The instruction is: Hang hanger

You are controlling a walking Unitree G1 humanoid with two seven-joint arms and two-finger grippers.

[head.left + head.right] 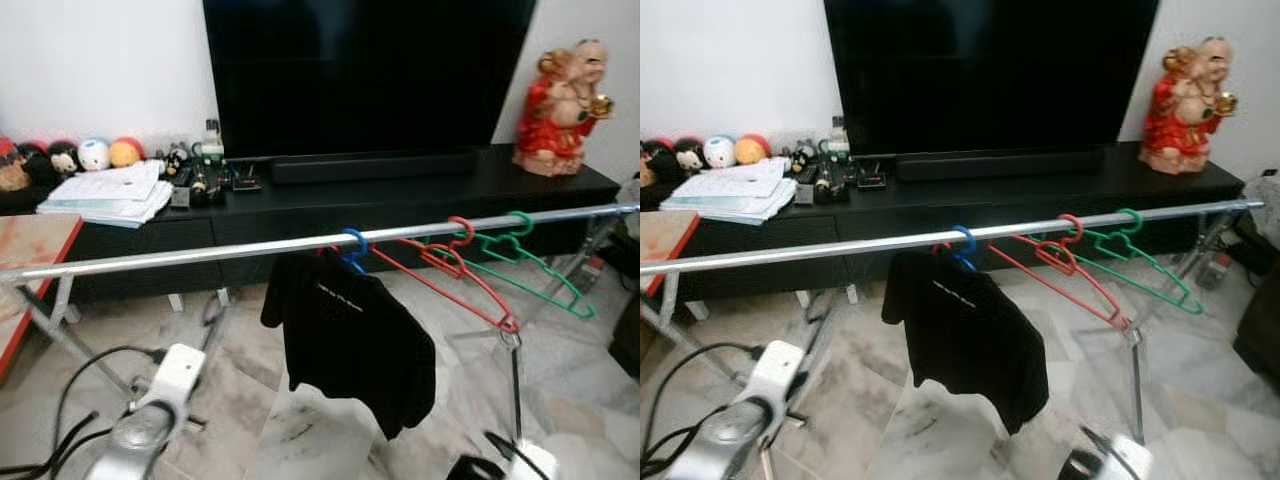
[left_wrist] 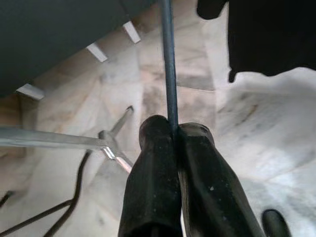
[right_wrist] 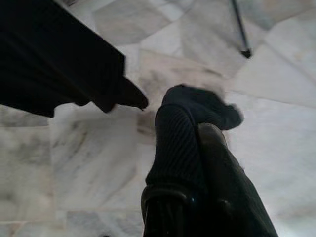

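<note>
Your inventory, left to right.

Left arm: low, beneath the silver rail, near the rack's left legs. In the left wrist view its left gripper has the jaws closed on a thin dark bar.

Blue hanger: hooked on the rail about mid-span, carrying a black shirt that droops toward the marble floor.

Red hanger: hooked on the rail just right of the blue one, bare, its long axis slanting down and to the right.

Green hanger: hooked further right, also bare, slanting the same way.

Right gripper: low, over the floor, just beside the shirt's hem; the jaws look closed on a dark ribbed cloth.

Key relation: every hanger sits above and ahead of both grippers, along the rail's left-to-right axis. You would judge the right arm nearer the shirted hanger, and the hanging appears unfinished.
</note>
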